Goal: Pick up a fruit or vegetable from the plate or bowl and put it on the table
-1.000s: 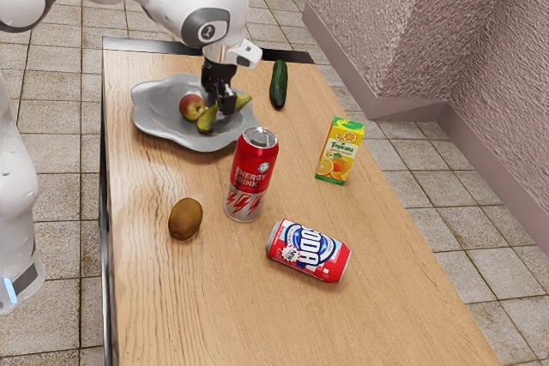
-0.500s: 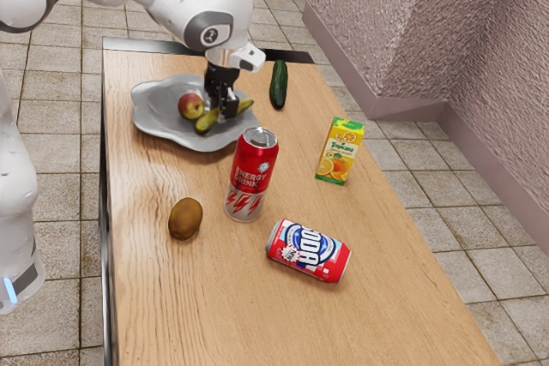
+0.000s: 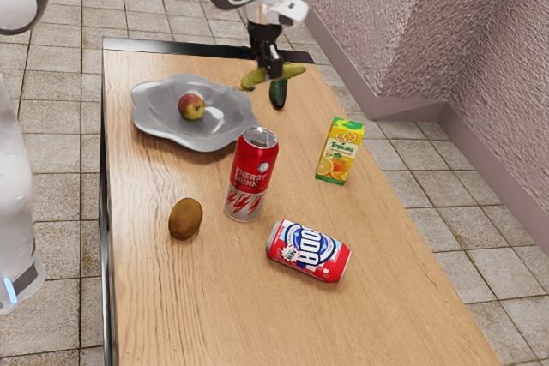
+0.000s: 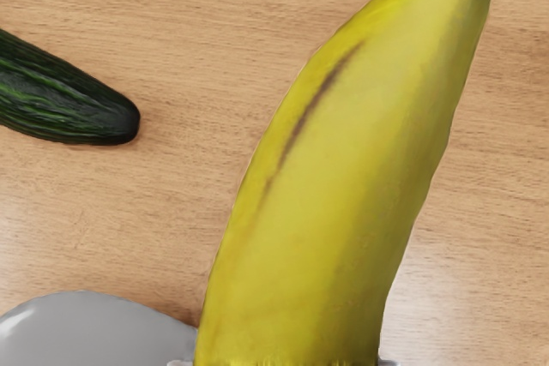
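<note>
Nearest the exterior camera, you have a tipped red soda can [image 3: 309, 251], then a brown oval kiwi [image 3: 185, 219]. Beyond the wavy grey plate [image 3: 163, 126] — apart from it, above the wooden table [image 3: 369, 297] — your black two-finger gripper [image 3: 273, 73] clamps a curved yellow banana [image 3: 294, 70] near the long green cucumber [image 3: 278, 94].

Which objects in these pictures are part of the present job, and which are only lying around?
In the job:
- yellow curved banana, held in the black two-finger gripper
- grey wavy-edged plate
- pale wooden table

Only lying around:
- red round apple
- long green cucumber
- brown oval kiwi
- red-silver upright can
- red-blue toppled can
- yellow-green juice carton
</note>
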